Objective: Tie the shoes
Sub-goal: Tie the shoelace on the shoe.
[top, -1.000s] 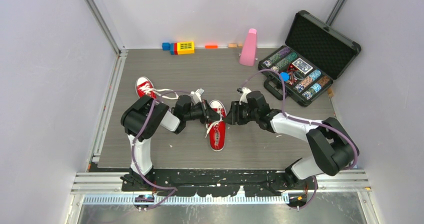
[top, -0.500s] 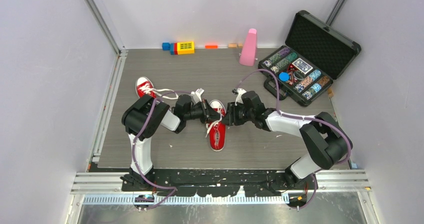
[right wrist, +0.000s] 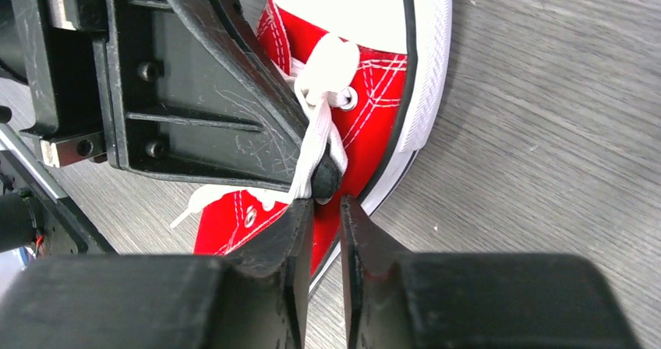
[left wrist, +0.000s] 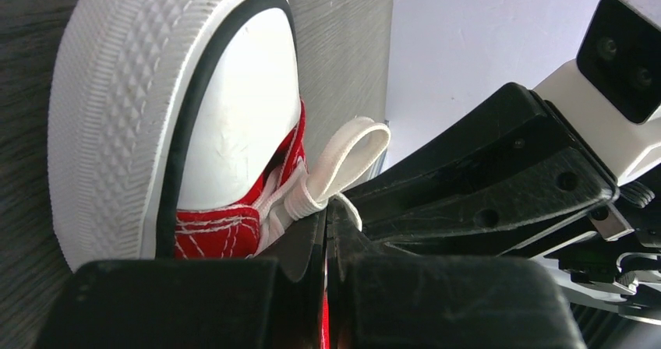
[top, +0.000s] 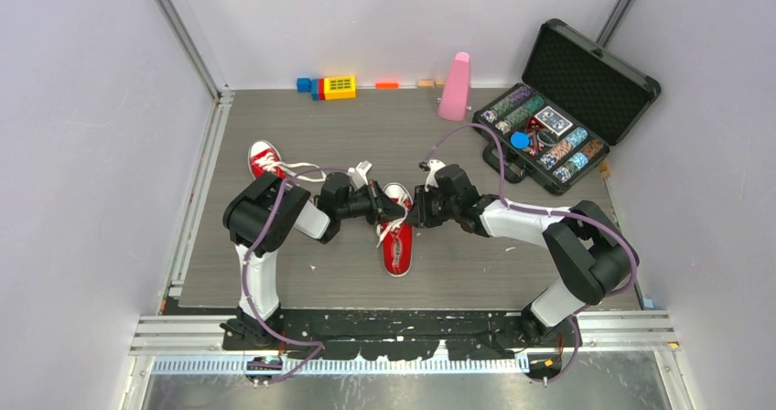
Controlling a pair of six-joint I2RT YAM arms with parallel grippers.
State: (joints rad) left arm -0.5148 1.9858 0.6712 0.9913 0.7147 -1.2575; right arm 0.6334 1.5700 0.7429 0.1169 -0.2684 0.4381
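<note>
The left gripper [left wrist: 326, 213] is pinching fully closed on a white lace [left wrist: 347, 158], and a loop of that lace is sticking out past its fingertips, just above the front of the near shoe [top: 397, 250]. The right gripper [right wrist: 327, 202] is facing it tip to tip from the opposite side. Its jaws are standing only a narrow slit apart, with nothing visibly between them. The lace-wrapped tip of the left gripper is sitting right at the mouth of that slit, though whether the two are touching is not showing clearly. Both grippers are hovering low over the red upper, just behind the white toe cap [left wrist: 234, 123]. This shoe is lying sole down near the middle of the table [top: 366, 126], with its toe pointing toward the far side and a loose end of lace trailing off its left flank. The other shoe [top: 264, 159] is resting well apart to the left, near the table's left edge, with its laces straggling out to the right. An open black case [top: 595, 71] of chips is sitting at the far right corner, a pink cone [top: 455, 87] is standing just beside it, and coloured blocks [top: 329, 87] are lining the far edge.
</note>
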